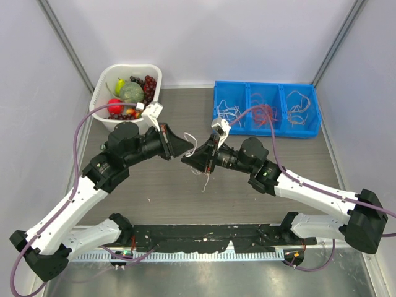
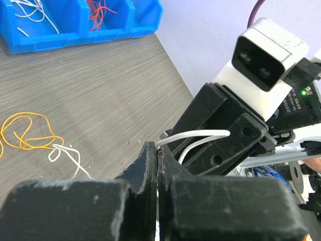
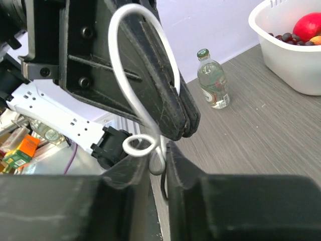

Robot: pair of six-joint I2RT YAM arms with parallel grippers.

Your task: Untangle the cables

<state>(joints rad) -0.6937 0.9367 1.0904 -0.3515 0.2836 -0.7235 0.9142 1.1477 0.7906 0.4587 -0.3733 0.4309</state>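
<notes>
The left end effector (image 2: 157, 158) was clenched on a thin white cable (image 2: 198, 135). The overhead view placed this cable between both end effectors, over the middle of the grey wood-grain counter (image 1: 154, 192). Only the left wrist view showed a loose orange cable (image 2: 25, 131) lying on the counter. In the right wrist view, the white cable looped down between the jaws of the right end effector (image 3: 158, 160), which stood slightly apart; whether they pinched it could not be told. More cables lay in the blue plastic three-compartment bin (image 1: 297, 131).

Arms (image 1: 74, 204) tip-to-tip, L jaws shut, R jaws ajar
</notes>
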